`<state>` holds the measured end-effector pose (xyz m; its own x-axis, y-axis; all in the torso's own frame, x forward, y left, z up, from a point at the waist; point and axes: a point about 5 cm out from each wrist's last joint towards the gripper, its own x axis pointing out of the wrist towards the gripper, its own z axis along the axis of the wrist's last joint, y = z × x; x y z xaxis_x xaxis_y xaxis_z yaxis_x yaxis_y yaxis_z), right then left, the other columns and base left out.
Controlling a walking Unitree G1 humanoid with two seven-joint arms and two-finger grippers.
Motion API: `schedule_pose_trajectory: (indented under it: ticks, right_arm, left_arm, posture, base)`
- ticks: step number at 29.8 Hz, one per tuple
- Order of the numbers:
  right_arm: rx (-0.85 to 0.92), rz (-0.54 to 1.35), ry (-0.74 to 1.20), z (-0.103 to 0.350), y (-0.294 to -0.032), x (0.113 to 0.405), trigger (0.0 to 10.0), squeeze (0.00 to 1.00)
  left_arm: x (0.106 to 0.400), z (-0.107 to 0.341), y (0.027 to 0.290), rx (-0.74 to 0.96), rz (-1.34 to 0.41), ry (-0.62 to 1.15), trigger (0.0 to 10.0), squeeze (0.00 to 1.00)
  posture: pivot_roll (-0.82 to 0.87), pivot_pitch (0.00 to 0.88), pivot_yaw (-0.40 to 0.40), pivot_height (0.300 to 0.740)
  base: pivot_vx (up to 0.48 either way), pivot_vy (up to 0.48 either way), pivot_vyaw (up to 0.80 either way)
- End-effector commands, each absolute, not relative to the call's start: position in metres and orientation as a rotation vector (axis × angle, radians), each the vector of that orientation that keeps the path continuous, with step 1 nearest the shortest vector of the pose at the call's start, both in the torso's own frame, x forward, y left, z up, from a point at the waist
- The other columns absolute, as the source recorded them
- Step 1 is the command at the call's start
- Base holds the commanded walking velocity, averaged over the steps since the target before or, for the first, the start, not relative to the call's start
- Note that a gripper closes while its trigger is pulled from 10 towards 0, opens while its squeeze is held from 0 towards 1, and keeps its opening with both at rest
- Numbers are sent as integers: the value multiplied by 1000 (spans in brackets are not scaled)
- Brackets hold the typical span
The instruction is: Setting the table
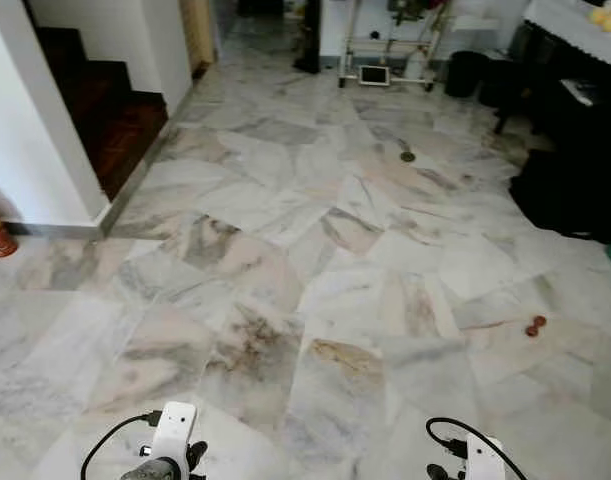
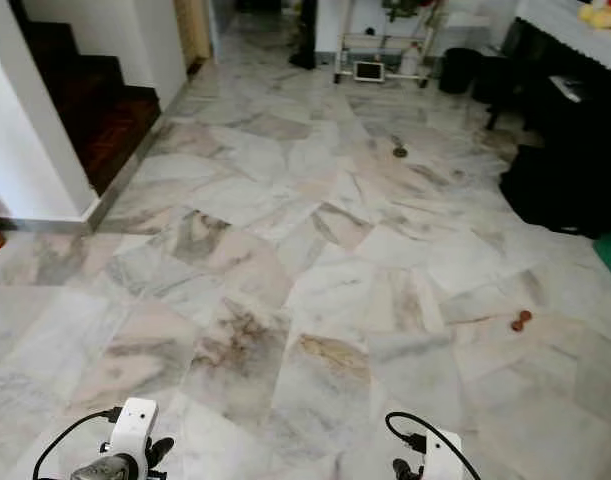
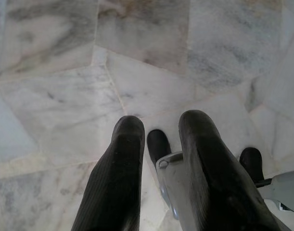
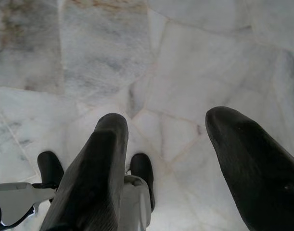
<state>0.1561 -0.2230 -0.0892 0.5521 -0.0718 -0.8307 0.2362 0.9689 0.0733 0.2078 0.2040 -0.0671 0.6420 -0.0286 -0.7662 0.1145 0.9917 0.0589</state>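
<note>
A table with a white cloth and yellow soft toys on it stands at the far right, with dark chairs beside it. Both arms hang low at the bottom edge of the eye views, the left wrist and the right wrist over the marble floor. In the left wrist view my left gripper points down at the floor, a narrow gap between its black fingers, holding nothing. My right gripper also points at the floor, its fingers wide apart and holding nothing.
Dark wooden stairs rise at the left behind a white wall. A white cart and a black bin stand at the back. A small red object lies on the floor at right, a floor drain farther ahead.
</note>
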Motion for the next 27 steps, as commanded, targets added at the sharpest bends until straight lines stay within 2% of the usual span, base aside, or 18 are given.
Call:
schedule_pose_trajectory:
  ticks: [1,27]
  right_arm:
    - [182,-195,987,-90,-227,151,10000,0]
    - [182,-159,1009,-96,-197,153,10000,0]
  left_arm:
    - [207,-68,202,109,-92,869,10000,0]
    - [209,-67,201,98,-73,867,10000,0]
  posture:
    - [72,0,-45,740]
    - [79,0,-40,740]
  base:
    - [0,0,-688]
    - [0,0,-663]
